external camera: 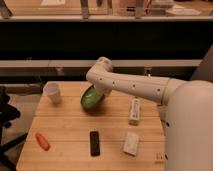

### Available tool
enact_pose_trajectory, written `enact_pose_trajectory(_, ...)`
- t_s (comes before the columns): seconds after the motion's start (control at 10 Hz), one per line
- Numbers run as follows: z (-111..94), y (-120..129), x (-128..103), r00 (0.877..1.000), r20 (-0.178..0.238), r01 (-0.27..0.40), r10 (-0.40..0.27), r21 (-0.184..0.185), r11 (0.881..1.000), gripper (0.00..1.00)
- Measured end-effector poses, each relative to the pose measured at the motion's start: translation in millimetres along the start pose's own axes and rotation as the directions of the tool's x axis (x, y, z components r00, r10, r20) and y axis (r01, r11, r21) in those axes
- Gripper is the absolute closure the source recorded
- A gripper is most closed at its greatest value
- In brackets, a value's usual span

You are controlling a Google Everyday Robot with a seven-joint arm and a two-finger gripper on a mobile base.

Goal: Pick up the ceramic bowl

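We see the white robot arm reach in from the right across the light wooden slatted surface, bending down at its far end where the jaws sit at the upper rim of the round dark green ceramic bowl. The bowl is tilted steeply, its paler green inside facing us, its upper edge held in the jaws and its lower edge low over the surface; we cannot tell whether it touches the wood. The jaws themselves are hidden by the arm and the bowl, so we cannot tell how far they stand apart, but they grip the thin rim.

To the left of the jaws, well apart, stands a small white paper cup, upright. Nearer us than the jaws and a little left lies a flat black rectangular object. Farther left and nearer us lies a small orange carrot-shaped object. To the right of the jaws lies a long white packet, and nearer us a squarer white packet.
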Motion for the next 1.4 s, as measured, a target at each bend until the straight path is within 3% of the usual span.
enact_pose_trajectory(1.4,-5.9,3.6,6.3,0.999,-0.005,0.053,-0.053,-0.001,0.999,1.0)
